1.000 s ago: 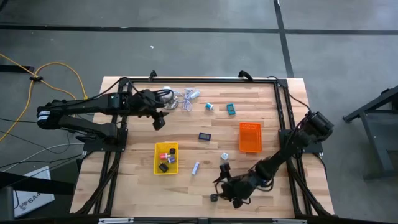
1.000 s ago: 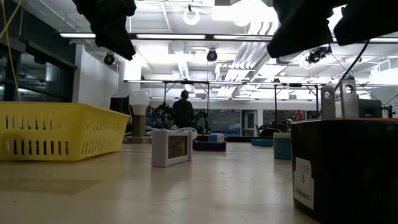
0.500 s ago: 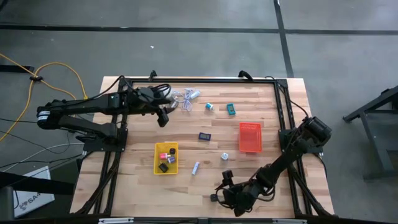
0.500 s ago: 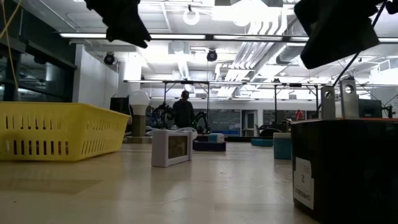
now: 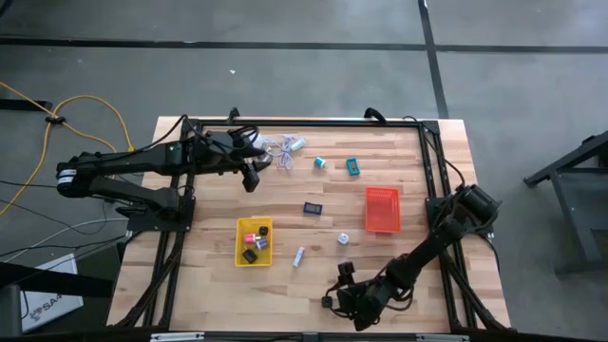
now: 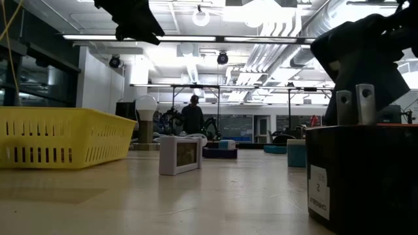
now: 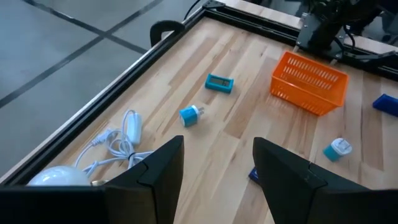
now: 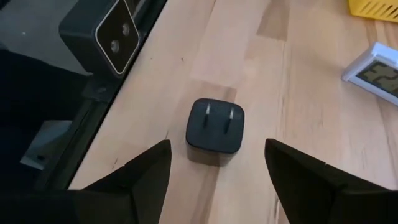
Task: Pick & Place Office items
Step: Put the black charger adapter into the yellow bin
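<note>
We are partway through, by our reading: the yellow tray [image 5: 254, 241] holds a few small items, the orange tray [image 5: 382, 210] looks empty, and several pieces lie loose. Our right gripper [image 8: 216, 171], jaws wide and empty, hovers over the black plug block [image 8: 215, 126] at the near edge. Our left gripper [image 7: 217, 168], fingers parted and empty, waits at the far left.

Grey concrete floor [image 5: 304, 85] around the table; far behind, a bright hall with ceiling strip lights [image 6: 183, 38]
</note>
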You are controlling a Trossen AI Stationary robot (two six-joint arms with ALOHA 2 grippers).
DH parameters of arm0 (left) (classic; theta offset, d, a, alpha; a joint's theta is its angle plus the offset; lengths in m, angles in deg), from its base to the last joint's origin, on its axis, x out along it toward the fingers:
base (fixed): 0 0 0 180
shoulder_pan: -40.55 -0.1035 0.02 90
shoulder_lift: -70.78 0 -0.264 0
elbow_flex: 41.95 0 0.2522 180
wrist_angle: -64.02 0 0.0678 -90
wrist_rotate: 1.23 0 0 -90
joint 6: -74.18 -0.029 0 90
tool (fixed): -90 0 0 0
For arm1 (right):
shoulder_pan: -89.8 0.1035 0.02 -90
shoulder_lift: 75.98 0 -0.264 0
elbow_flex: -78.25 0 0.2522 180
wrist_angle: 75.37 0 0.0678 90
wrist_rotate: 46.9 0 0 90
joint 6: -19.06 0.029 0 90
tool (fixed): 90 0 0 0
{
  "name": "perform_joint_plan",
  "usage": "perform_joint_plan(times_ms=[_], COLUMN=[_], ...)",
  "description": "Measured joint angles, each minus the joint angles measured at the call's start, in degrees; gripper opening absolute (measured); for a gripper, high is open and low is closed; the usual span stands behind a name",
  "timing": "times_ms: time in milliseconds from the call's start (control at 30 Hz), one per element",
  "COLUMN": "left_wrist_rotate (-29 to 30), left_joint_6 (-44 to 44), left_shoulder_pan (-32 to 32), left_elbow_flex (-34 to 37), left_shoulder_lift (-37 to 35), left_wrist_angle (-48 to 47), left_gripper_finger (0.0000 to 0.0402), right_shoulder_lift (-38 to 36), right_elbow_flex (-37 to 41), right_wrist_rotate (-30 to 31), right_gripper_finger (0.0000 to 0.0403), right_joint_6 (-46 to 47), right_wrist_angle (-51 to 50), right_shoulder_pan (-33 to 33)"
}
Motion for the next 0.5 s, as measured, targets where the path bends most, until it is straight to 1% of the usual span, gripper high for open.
perform_joint_plan(times_ms=[233, 500], left_wrist_rotate=[0.0, 0.0], left_joint_6=[0.0, 0.0], left_shoulder_pan=[0.0, 0.0], left_elbow_flex=[0.0, 0.0], left_shoulder_lift=[0.0, 0.0], left_wrist_angle=[0.0, 0.0], left_gripper_finger=[0.0184, 0.0184], right_shoulder_lift=[0.1, 3.5], right_elbow_flex=[0.0, 0.1], right_wrist_rotate=[-1.6, -3.7], right_gripper_finger=[0.0248, 0.0248], right_joint_6=[0.0, -0.4], right_wrist_angle=[0.6, 4.6], right_shoulder_pan=[-0.5, -2.0])
